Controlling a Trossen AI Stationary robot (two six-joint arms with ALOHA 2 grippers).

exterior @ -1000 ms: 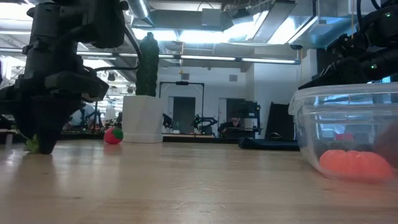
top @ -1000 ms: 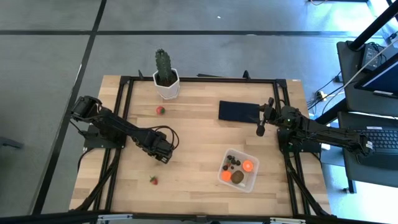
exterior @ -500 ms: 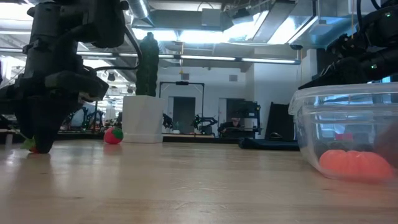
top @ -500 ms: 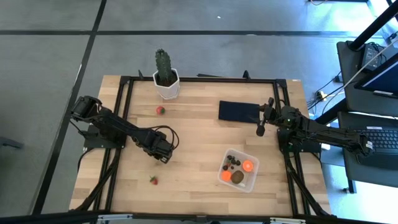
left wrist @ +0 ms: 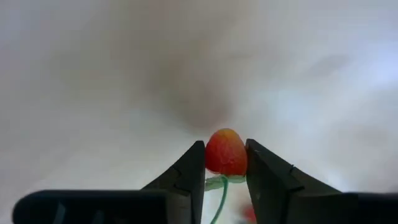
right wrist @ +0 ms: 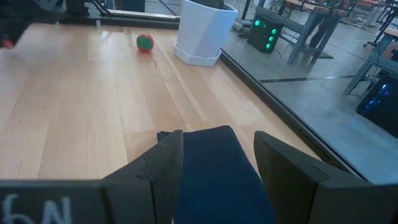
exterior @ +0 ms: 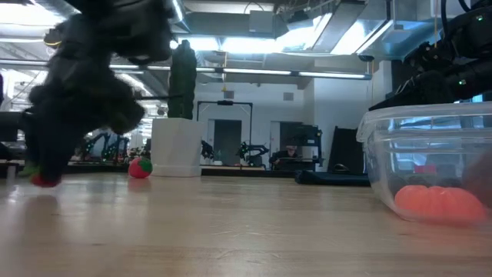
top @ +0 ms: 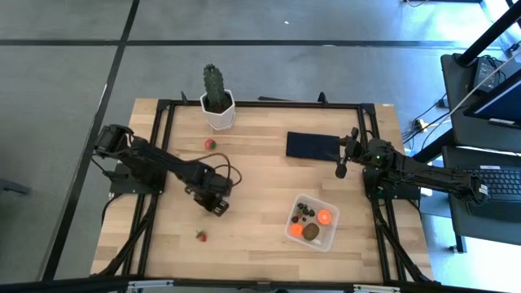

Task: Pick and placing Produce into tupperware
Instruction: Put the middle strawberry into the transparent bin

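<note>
The left arm is reaching across the table toward four o'clock, its left gripper (top: 218, 204) pinching shut on a strawberry (left wrist: 225, 152). The right arm is waiting at the table's right edge, its right gripper (top: 341, 172) hanging with fingers parted.

Both arms are built of dark, nearly black links joined by rounded housings (six joints each, as the rig is made). A black cable is looped beside the wrist of the left arm (top: 167, 169), and thinner cabling is carried along the right arm (top: 423, 173). The fingers (left wrist: 266, 180) of the left gripper (left wrist: 225, 163) are seen as matte black wedges with flat inner faces. Pale lettering is printed on the right wrist housing (right wrist: 34, 208).
</note>
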